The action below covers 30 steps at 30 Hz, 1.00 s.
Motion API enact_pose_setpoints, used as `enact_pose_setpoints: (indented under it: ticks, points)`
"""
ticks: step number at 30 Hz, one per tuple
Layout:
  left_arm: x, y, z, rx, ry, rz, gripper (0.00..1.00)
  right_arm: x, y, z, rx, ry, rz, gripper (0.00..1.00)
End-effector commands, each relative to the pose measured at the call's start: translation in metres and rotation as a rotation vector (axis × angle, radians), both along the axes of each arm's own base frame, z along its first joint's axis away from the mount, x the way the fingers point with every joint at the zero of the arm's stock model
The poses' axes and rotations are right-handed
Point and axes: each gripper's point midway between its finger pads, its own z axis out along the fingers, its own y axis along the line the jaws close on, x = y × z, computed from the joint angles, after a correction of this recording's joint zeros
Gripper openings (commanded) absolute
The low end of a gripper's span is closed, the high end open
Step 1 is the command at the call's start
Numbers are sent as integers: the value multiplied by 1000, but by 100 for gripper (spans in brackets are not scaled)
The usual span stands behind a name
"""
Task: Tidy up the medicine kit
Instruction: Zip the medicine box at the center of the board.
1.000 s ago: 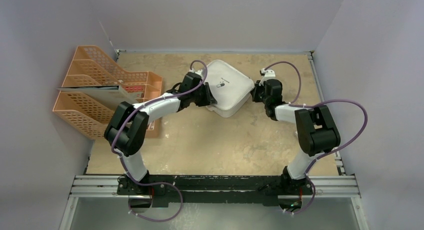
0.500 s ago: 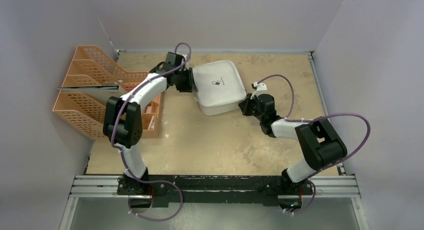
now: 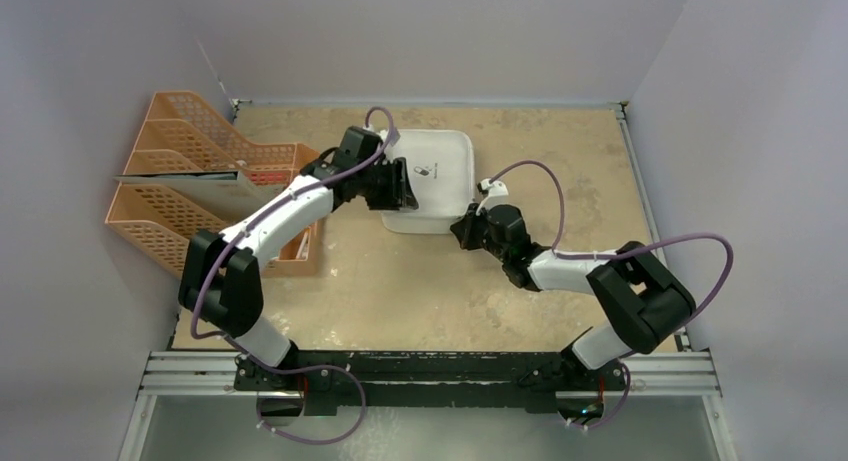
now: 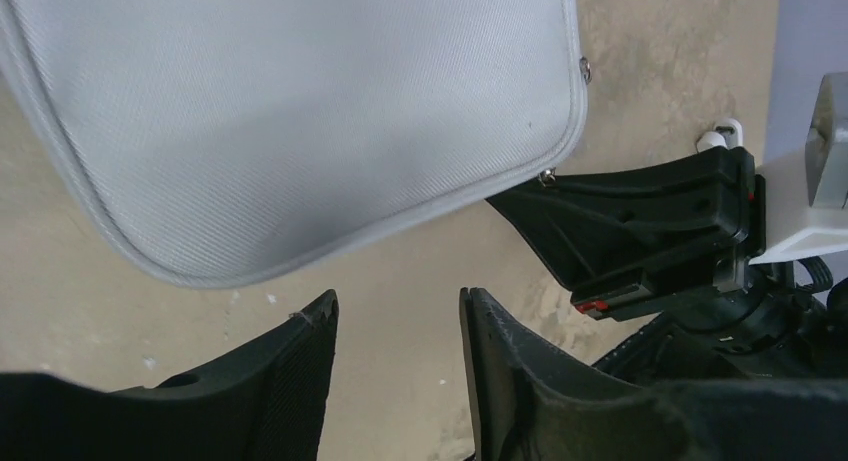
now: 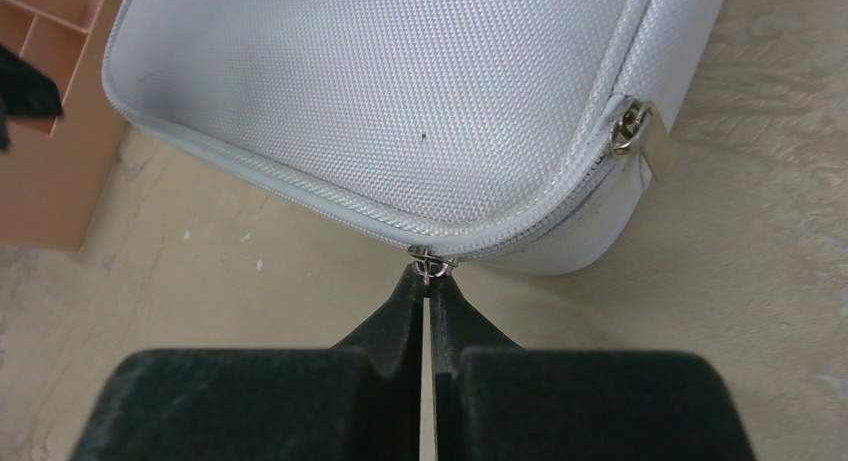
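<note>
The medicine kit (image 3: 435, 176), a pale grey-white soft case with a small dark pill logo, lies shut at the back middle of the table. My right gripper (image 3: 463, 227) is at its near right corner, shut on a metal zip pull (image 5: 431, 265) on the zip line. A second zip pull (image 5: 632, 125) sits at the case's right corner. My left gripper (image 3: 401, 187) is over the case's left edge; in the left wrist view the gripper (image 4: 398, 306) is open and empty, a little off the case (image 4: 300, 111).
Orange mesh file trays (image 3: 190, 186) stand along the left side, close to the left arm; a corner of them shows in the right wrist view (image 5: 50, 131). Grey walls close in the back and sides. A metal rail (image 3: 430, 371) runs along the near edge.
The case has turned from a diamond position to square and shifted slightly left. My right gripper has moved left and nearer along its edge. My left gripper swung back, then returned to the left edge.
</note>
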Motion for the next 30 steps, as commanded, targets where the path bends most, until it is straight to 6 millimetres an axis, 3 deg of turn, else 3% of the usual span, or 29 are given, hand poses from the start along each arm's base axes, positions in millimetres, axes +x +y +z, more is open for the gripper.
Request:
enact_pose_setpoints:
  ticks: [1,9,16,19,23,30]
  points:
    - [-13,-6,6,-153,34,127,48,4,21,32,85,-73,-2,0]
    - [-8,-15,-13,-262,102,283,59,-10,46,29,82,-82,44,0]
    - [-1,-19,-37,-218,123,325,62,-14,59,27,65,-88,73,0]
    - [0,-10,-53,-149,124,347,62,-14,54,20,34,-83,61,0]
    - [-5,14,-74,-4,125,378,60,-26,38,-5,-53,-27,60,0]
    - [-3,32,-96,130,127,385,52,-28,19,-6,-142,-22,27,0]
